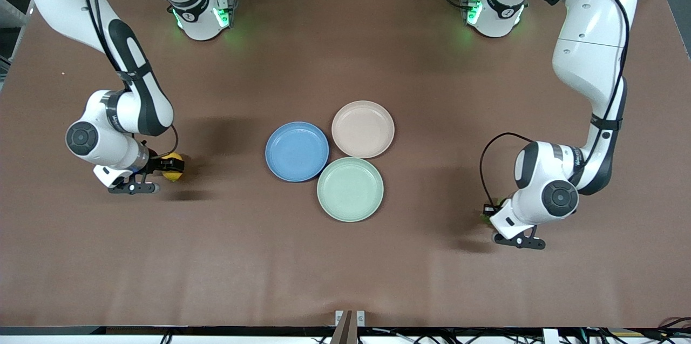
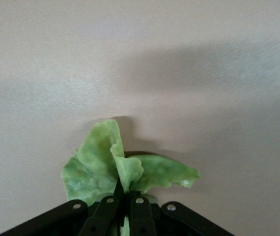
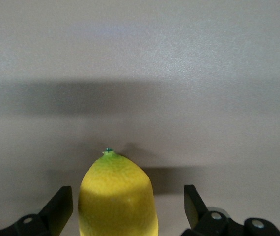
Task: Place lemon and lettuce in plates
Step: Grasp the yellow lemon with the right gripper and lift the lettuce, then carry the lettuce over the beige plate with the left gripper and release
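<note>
while my left arm folds low over its end of the table, the left gripper (image 2: 125, 199) pinching the lettuce (image 2: 111, 164), i see the right gripper (image 3: 128, 206) spread wide astride the lemon (image 3: 117, 196), well apart from the plates (image 1: 324, 139).

A: Where is the lemon (image 1: 173, 166) lying?

B: It is lying on the bench toward the right arm's end, well apart from the plates. It is yellow and oval, with a small green tip, and it is sitting between the spread fingers of the right hand (image 3: 127, 209), not squeezed.

A: And the lettuce (image 2: 111, 164)?

B: It is sitting at the left arm's end, a pale green crumpled leaf, pinched by the left hand (image 2: 125, 206).

A: The plates?

B: The blue plate (image 1: 297, 151) and the pink plate (image 1: 363, 129) are sitting mid-bench, touching, both bare.
</note>
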### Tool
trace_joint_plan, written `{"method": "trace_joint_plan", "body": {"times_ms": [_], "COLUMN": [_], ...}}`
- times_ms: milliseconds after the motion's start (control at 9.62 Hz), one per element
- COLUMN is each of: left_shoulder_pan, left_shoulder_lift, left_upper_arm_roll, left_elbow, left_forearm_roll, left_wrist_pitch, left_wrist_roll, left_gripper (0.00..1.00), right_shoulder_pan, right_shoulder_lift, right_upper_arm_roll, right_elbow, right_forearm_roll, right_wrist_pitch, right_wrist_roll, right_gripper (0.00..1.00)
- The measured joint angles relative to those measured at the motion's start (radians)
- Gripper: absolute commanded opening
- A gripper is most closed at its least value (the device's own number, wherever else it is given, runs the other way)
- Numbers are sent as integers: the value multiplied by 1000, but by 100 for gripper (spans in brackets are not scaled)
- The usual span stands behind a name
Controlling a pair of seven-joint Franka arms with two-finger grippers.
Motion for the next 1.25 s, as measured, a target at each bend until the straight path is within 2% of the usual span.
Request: {"method": "trace_joint_plan", "body": {"times_ms": [312, 728, 1144, 1248], "left_shoulder_pan": [-16, -18, -38, -70], "left_shoulder_lift": [-37, -154, -193, -194], "left_upper_arm_roll": [-8, -45, -122, -131], "left_elbow": [-17, -152, -204, -207], "left_forearm_roll": [0, 0, 0, 0], "left_wrist_pitch": [-3, -4, -4, -4], "left_wrist_roll": [-43, -67, -242, -307], "left_gripper": [0, 0, 0, 0], "right_shoulder_pan": [0, 0, 0, 0], "right_shoulder_lift": [16, 35, 44, 44], "right_upper_arm_roll": [6, 8, 16, 16], "right_elbow": [-5, -7, -41, -41], "right_forearm_roll": [1, 2, 3, 3], "right_wrist_pitch": [24, 48, 120, 120], "right_wrist_roll": [0, 0, 0, 0], "right_gripper": [100, 100, 100, 94]}}
